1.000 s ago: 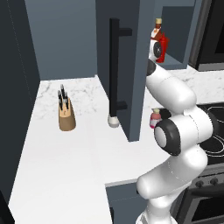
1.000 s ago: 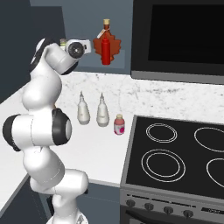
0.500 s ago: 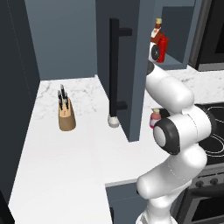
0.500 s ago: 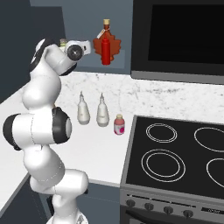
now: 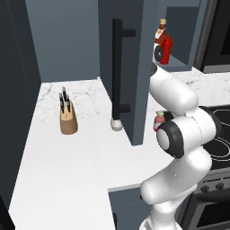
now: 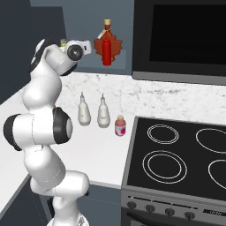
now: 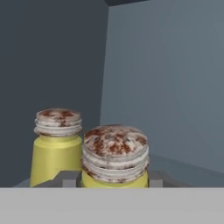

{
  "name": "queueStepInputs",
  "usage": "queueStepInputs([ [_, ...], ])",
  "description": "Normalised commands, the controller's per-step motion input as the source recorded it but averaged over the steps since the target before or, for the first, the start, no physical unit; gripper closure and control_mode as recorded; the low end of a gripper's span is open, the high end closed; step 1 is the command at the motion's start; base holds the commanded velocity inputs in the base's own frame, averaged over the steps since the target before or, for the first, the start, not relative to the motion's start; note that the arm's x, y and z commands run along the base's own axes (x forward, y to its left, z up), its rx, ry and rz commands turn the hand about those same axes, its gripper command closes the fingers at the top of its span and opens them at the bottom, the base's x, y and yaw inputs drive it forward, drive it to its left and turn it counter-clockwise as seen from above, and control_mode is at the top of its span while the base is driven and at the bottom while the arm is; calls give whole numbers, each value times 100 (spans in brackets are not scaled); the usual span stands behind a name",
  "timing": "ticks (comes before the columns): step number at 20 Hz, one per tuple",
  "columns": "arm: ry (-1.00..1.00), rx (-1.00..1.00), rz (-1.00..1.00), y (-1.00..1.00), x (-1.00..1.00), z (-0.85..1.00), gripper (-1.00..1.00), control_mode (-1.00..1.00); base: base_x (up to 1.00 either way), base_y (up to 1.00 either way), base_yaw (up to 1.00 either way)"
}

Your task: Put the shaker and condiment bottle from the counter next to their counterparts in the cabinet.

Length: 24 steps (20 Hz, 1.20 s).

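The shaker (image 7: 114, 153), a squat yellow cylinder with a speckled tan cap, stands upright between my gripper (image 7: 114, 178) on the cabinet floor. My dark fingertips (image 7: 69, 178) press close against its two sides with no gap showing. A second yellow shaker of the same kind (image 7: 57, 146) stands just to its left, slightly farther in. In the right base view my hand (image 6: 75, 49) reaches into the cabinet (image 5: 134, 81) at shelf height. The red condiment bottle (image 6: 106, 52) stands on the cabinet shelf in front of a taller orange-red bottle (image 6: 106, 27).
The cabinet door with its black bar handle (image 5: 117, 72) stands open over the marble counter (image 5: 67, 161). A knife block (image 5: 67, 117) is at the left. Two white bottles (image 6: 84, 112) and a pink jar (image 6: 119, 126) stand beside the black stovetop (image 6: 176, 154).
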Motion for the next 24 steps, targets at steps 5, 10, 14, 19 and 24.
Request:
queueStepInputs([
  [5, 0, 0, 0, 0, 0, -8, -100, -100, 0, 0, 0],
  [10, 0, 0, 0, 0, 0, -5, -100, -100, 0, 0, 0],
  [14, 0, 0, 0, 0, 0, -5, -100, -100, 0, 0, 0],
  [19, 0, 0, 0, -5, -5, -1, -100, -100, 0, 0, 0],
  [24, 0, 0, 0, -22, -16, 0, -100, -100, 0, 0, 0],
])
